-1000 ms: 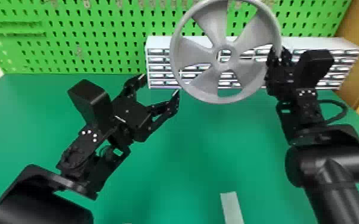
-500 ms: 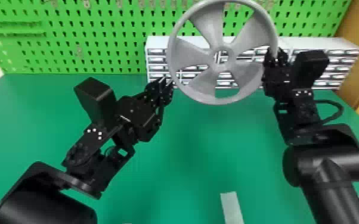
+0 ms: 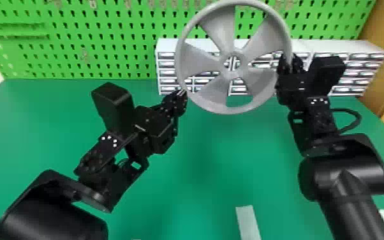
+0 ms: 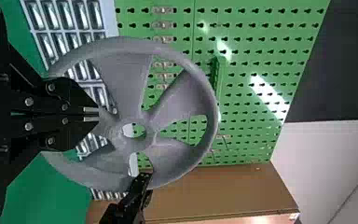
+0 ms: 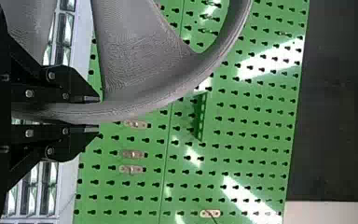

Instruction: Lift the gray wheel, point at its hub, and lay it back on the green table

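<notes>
right gripper (image 3: 290,61) clenching the gray wheel (image 3: 220,30) by its rim, jaws parted only by the rim's thickness, wheel standing upright above the green table (image 3: 217,178), left gripper (image 3: 182,93) aiming empty, closed jaws toward the hub (image 3: 232,75)

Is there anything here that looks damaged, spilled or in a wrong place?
Nothing stands out: the gray wheel looks unbroken, its rim held by the right gripper, and the white drawer unit behind stands straight.
</notes>
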### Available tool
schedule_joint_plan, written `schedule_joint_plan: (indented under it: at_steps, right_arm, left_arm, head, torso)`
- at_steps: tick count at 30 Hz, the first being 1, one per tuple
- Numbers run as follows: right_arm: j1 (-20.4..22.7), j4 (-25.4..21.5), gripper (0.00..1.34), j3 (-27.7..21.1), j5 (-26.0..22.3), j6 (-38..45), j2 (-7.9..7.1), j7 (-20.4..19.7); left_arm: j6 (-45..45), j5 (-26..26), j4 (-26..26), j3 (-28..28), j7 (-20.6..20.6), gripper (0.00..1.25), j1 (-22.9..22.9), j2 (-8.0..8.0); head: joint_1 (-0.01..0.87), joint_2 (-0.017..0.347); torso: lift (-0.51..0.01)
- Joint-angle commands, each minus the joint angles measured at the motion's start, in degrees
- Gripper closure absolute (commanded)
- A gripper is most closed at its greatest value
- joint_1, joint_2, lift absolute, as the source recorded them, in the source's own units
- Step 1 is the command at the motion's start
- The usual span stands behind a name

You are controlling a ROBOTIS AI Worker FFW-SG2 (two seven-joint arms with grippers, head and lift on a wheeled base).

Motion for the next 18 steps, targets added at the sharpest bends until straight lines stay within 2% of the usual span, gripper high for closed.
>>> schedule_joint_plan:
  at_steps: [1, 4, 9, 18]
  right_arm:
    - [0.06, 0.10, 1.22, 0.67, 0.01, 0.00, 0.18, 0.00]
    - [0.15, 0.27, 1.22, 1.02, 0.01, 0.00, 0.27, 0.00]
    - [0.24, 0.36, 1.22, 2.07, 0.01, 0.00, 0.35, 0.00]
    - [1.12, 0.36, 1.22, 4.01, -0.34, -0.09, 0.44, 0.00]
  left_arm:
    - [1.43, -0.70, 0.44, 0.04, -0.03, 1.20, -1.08, -1.85]
    - [3.10, -1.14, 0.88, -0.05, -0.03, 1.20, -2.23, -2.91]
    - [3.45, -2.46, 2.46, -1.54, 0.06, 1.20, -4.16, -3.26]
    - [5.56, -2.63, 5.36, -5.06, 5.42, 1.20, -7.15, -3.35]
  head:
    - [0.692, 0.048]
    - [0.692, 0.048]
    - [0.692, 0.048]
    - [0.692, 0.048]
  torso:
    - [-0.093]
    - [-0.093]
    - [-0.093]
    - [-0.093]
